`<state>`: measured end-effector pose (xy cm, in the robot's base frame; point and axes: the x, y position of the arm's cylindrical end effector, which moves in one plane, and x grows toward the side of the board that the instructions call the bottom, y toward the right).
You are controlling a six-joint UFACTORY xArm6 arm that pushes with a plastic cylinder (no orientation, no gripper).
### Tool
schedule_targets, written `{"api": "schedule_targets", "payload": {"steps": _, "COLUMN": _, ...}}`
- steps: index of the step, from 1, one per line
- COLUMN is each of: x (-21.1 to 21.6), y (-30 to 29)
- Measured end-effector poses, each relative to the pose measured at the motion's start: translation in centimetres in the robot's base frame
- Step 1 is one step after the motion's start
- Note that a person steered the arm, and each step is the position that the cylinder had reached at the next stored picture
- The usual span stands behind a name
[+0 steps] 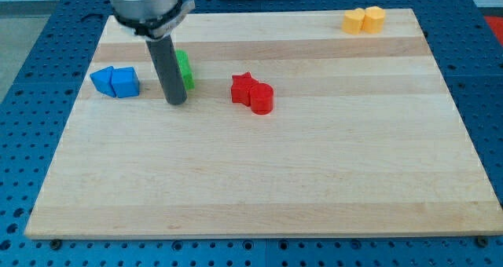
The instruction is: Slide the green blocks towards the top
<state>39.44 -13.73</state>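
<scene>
blue blocks (pixel 115 82), red blocks (pixel 252 93), yellow blocks (pixel 365 20), wooden board (pixel 299 173)

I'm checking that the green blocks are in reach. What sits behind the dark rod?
Behind the rod, green blocks peek out on its right side. My tip rests just below them. The rod covers their left part, so their shapes and number stay unclear.

Wooden board (pixel 259 181) carries green blocks (pixel 185 69) behind my tip (pixel 176 102), blue blocks (pixel 115 82) to its view-left, red blocks (pixel 252 93) view-right, yellow blocks (pixel 365 20) far upper-right.

A lab bench: a wooden board (pixel 259 181) on a blue perforated mounting table (pixel 47 78).
</scene>
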Motion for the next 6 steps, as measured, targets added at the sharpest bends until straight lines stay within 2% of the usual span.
{"api": "schedule_targets", "payload": {"steps": 3, "x": -9.6, "y": 0.3}}
{"api": "schedule_targets", "payload": {"steps": 5, "x": -7.8, "y": -0.4}}
{"api": "schedule_targets", "payload": {"steps": 6, "x": -7.8, "y": -3.7}}
